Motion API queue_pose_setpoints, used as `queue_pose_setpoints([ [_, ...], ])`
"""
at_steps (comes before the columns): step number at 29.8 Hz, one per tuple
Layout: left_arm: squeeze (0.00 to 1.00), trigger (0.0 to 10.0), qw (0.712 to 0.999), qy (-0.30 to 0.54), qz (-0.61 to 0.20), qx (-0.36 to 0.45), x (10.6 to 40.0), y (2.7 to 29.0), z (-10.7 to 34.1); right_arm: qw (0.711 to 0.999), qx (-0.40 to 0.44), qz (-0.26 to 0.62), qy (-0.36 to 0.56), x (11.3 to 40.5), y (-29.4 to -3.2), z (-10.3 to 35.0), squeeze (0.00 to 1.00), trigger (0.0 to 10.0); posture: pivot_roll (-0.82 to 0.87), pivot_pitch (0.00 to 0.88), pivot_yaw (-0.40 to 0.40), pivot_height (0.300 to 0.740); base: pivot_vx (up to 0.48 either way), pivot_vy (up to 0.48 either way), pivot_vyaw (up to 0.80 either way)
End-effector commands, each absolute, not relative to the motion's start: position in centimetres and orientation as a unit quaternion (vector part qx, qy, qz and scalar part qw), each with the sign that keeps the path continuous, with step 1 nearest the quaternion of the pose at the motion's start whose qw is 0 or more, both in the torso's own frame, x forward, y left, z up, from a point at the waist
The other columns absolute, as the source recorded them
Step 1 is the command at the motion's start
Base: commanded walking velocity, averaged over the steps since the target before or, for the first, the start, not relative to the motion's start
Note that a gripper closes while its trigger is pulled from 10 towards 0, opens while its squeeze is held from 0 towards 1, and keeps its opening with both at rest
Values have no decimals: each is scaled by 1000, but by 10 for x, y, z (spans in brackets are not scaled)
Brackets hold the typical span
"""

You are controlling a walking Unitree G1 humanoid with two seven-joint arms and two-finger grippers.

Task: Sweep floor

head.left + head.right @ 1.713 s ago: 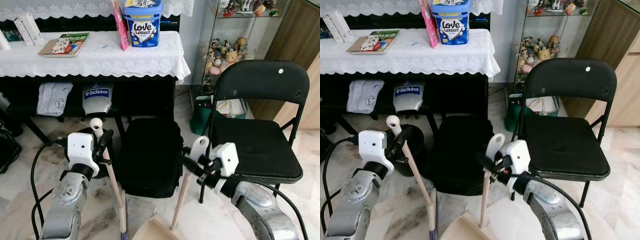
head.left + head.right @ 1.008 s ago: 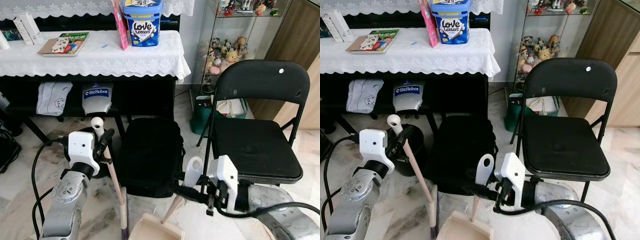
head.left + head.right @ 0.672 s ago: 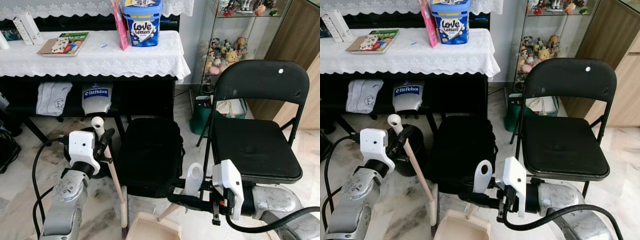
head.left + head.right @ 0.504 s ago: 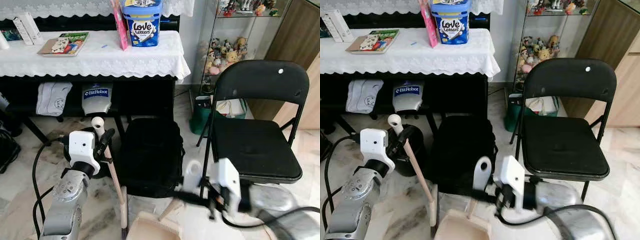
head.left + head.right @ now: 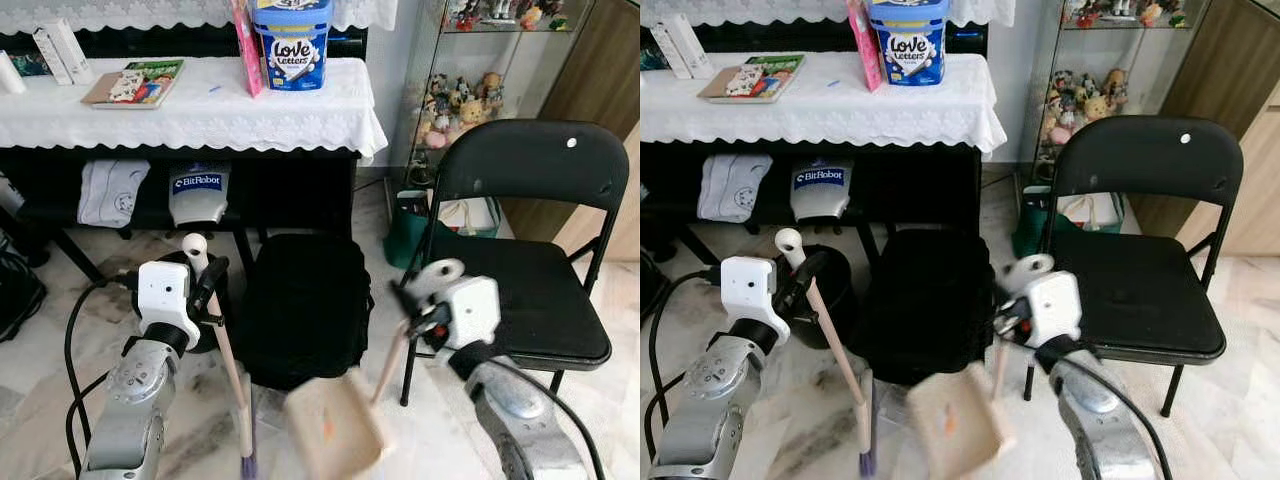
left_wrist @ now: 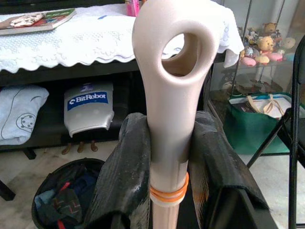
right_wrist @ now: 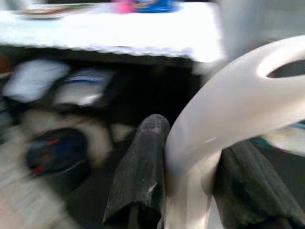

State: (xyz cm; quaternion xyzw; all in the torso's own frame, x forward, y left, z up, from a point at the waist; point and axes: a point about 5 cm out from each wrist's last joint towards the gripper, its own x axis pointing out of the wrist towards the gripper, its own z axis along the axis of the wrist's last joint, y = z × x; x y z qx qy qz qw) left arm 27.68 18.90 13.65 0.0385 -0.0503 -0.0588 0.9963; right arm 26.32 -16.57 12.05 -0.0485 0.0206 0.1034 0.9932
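Observation:
My left gripper (image 5: pixel 207 290) is shut on the pale wooden broom handle (image 5: pixel 225 355), just below its looped top. The handle slants down to purple bristles (image 5: pixel 247 465) on the marble floor. In the left wrist view both black fingers (image 6: pixel 126 181) press the handle (image 6: pixel 167 95). My right gripper (image 5: pixel 418 322) is shut on the beige dustpan's handle (image 5: pixel 392 355), in front of the chair. The dustpan (image 5: pixel 333 436) hangs blurred and tilted above the floor, right of the broom. The right wrist view shows fingers (image 7: pixel 142 167) clamping the looped handle (image 7: pixel 214 129).
A black backpack (image 5: pixel 305 310) stands on the floor between my arms. A black folding chair (image 5: pixel 525 290) is close on the right. Behind are a table with a white lace cloth (image 5: pixel 200 115), a black bin (image 5: pixel 837 272), a green bag (image 5: pixel 410 228) and a glass cabinet (image 5: pixel 460 90).
My right gripper has turned and swung the dustpan round, so it now hangs tilted and blurred. The left arm and broom have stayed put.

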Motion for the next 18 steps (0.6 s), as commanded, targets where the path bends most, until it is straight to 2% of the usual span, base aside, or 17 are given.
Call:
queue_pose_setpoints([
  [1, 0, 10000, 995, -74, -55, 45, 278, 191, 146, 997, -63, 45, -5, 267, -176, 127, 0, 10000, -56, 90, 56, 740, 0, 0, 0],
  [11, 0, 10000, 995, -75, -60, 34, 277, 188, 146, 997, -57, -49, -31, 263, -182, 115, 0, 10000, -54, 94, 55, 740, 0, 0, 0],
  [18, 0, 10000, 995, -73, -62, 31, 277, 187, 144, 996, -60, -58, -37, 265, -184, 105, 0, 10000, -53, 103, 57, 740, 0, 0, 0],
])
